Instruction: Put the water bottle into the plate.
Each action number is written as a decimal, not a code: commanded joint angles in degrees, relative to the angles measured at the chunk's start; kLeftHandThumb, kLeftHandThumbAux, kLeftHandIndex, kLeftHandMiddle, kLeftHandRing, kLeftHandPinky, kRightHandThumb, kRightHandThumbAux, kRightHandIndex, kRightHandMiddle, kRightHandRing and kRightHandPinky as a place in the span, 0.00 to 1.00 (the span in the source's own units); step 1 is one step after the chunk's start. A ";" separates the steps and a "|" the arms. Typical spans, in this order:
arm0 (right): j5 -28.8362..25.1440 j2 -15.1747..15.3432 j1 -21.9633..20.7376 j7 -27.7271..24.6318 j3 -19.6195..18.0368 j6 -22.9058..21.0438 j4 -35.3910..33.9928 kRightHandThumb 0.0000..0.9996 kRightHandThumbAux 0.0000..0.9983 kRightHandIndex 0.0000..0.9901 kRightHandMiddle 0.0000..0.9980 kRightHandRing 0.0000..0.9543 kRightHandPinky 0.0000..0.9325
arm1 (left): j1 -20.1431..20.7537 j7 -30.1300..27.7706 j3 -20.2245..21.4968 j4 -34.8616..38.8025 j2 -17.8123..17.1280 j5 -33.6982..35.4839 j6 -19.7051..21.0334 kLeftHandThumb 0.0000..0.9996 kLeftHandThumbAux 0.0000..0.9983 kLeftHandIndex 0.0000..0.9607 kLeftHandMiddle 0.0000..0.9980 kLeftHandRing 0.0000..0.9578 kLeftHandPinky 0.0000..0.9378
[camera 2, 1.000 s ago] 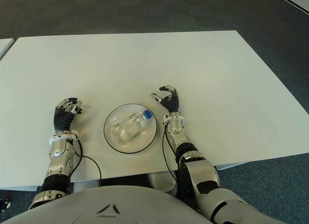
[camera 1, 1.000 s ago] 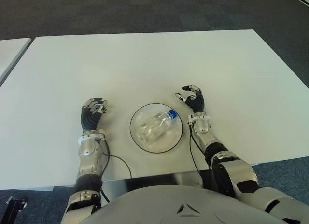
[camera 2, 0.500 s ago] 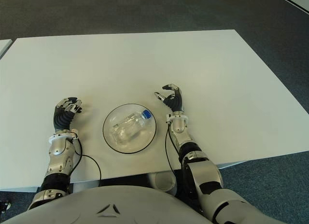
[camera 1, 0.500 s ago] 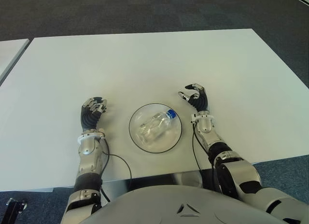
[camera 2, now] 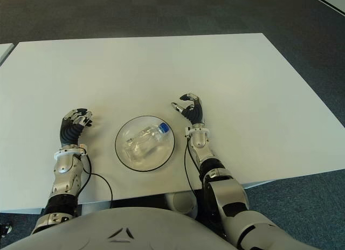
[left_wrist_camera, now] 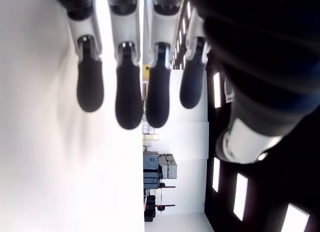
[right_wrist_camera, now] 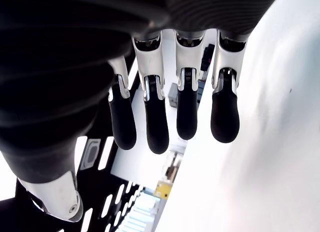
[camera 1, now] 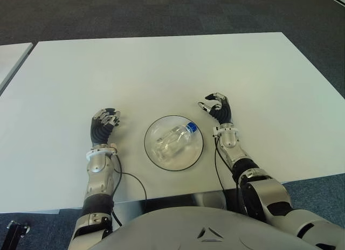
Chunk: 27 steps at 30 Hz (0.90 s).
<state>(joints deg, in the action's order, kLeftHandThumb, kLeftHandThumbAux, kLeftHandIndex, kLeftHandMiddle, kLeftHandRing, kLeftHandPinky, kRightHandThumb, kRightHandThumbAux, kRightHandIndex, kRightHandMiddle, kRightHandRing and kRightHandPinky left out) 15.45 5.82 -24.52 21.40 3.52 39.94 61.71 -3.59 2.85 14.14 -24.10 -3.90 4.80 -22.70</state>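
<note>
A clear water bottle (camera 1: 173, 140) with a blue cap lies on its side inside the round glass plate (camera 1: 146, 146) near the table's front edge. My right hand (camera 1: 217, 109) shows just right of the plate, apart from it, with relaxed fingers (right_wrist_camera: 156, 127) that hold nothing. My left hand (camera 1: 104, 123) shows to the left of the plate, and its fingers (left_wrist_camera: 129, 97) are also loose and empty.
The white table (camera 1: 161, 72) stretches wide beyond the plate and the hands. A second white table's corner (camera 1: 11, 56) shows at the far left. Dark carpet surrounds both. A black cable (camera 1: 129, 180) runs along my left forearm.
My right hand has drifted slightly right, away from the plate. The bottle, the plate and my left hand have stayed put.
</note>
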 commanded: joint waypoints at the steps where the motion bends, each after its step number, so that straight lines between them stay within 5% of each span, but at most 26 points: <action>1: -0.75 -0.36 -0.11 -1.10 -0.14 -1.09 0.14 0.71 0.73 0.44 0.69 0.73 0.74 | -1.24 -0.27 -0.82 1.38 -0.48 -0.94 1.11 0.84 0.68 0.43 0.49 0.61 0.60; 9: -1.14 -0.38 -0.35 -1.90 -0.42 -0.79 0.68 0.71 0.73 0.44 0.70 0.74 0.76 | -1.82 -0.41 -1.37 2.21 -0.83 -1.31 1.33 0.84 0.68 0.43 0.49 0.61 0.60; 27: -2.46 -0.42 -1.33 -4.16 -0.94 0.25 2.25 0.71 0.73 0.44 0.69 0.74 0.77 | -2.79 0.24 -2.02 6.65 -1.00 -2.18 8.73 0.84 0.68 0.44 0.48 0.60 0.59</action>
<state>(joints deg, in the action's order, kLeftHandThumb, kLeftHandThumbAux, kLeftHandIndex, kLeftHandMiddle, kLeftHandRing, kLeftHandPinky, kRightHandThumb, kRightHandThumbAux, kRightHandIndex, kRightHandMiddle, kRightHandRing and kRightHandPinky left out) 13.71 5.60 -25.29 17.63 2.99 39.84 63.11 -5.79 2.61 12.35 -18.08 -4.95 2.86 -15.61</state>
